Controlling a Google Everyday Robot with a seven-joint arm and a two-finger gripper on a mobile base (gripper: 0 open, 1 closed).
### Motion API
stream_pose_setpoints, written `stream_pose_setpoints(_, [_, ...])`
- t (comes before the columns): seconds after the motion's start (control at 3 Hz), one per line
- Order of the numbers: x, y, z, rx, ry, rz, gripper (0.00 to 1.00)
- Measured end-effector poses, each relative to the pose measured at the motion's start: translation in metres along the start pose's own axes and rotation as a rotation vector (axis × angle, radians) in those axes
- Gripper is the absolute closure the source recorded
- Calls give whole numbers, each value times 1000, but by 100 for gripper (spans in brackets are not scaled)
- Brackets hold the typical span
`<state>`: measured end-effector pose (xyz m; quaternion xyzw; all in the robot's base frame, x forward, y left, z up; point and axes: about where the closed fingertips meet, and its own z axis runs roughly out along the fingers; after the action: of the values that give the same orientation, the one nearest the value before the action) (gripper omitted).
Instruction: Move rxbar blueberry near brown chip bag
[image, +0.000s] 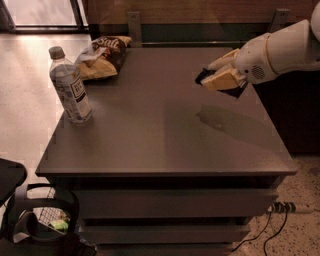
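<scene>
The brown chip bag (106, 54) lies at the far left corner of the dark table (150, 135). My gripper (216, 78) hovers above the right side of the table, well to the right of the bag. Its tan fingers (223, 79) are shut on the rxbar blueberry (203, 76), whose dark navy wrapper sticks out at the left and below the fingers. The bar is held clear of the tabletop, and its shadow falls on the table beneath it.
A clear water bottle (70, 87) with a grey cap stands upright near the table's left edge, in front of the bag. Railings run behind the table. Cables (272, 220) lie on the floor at the right, and dark equipment (35, 220) sits at the lower left.
</scene>
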<state>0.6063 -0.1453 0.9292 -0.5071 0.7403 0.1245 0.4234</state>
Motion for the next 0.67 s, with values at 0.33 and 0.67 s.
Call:
stream_pose_setpoints(0.33, [-38, -44, 31, 16, -55, -27, 100])
stream_pose_setpoints(0.67, [-71, -72, 65, 52, -148, -26, 100])
